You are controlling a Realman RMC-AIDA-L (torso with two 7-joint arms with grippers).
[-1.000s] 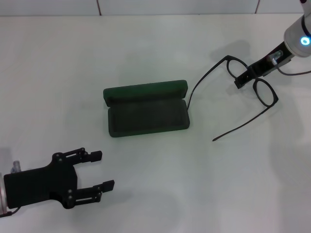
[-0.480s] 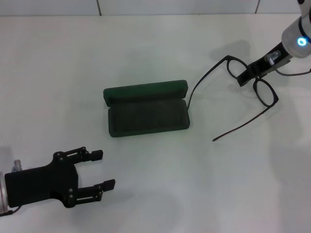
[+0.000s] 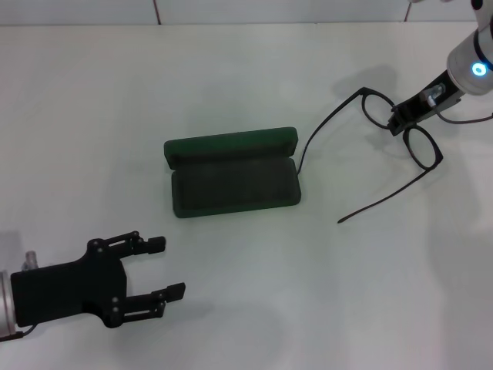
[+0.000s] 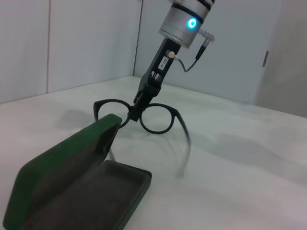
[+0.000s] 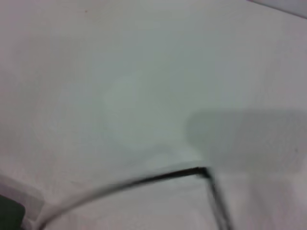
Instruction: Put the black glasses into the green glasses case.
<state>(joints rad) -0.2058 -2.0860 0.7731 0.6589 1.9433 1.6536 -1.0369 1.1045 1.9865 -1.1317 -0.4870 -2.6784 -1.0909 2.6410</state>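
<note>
Closing on the Glasses at the Bridge

Spanning every view is the white table. On it, the green glasses case lies open, its lid hinged back; the left wrist view shows the lid tilted up over the dark lining. The left gripper hovers near the table's front-left, fingers spread, holding nothing. The right gripper is closing on the black glasses at the bridge, right of the case; one temple arm's tip nearly reaches the case's right end. The right wrist view shows a blurred stretch of frame and a corner of the case.
</note>
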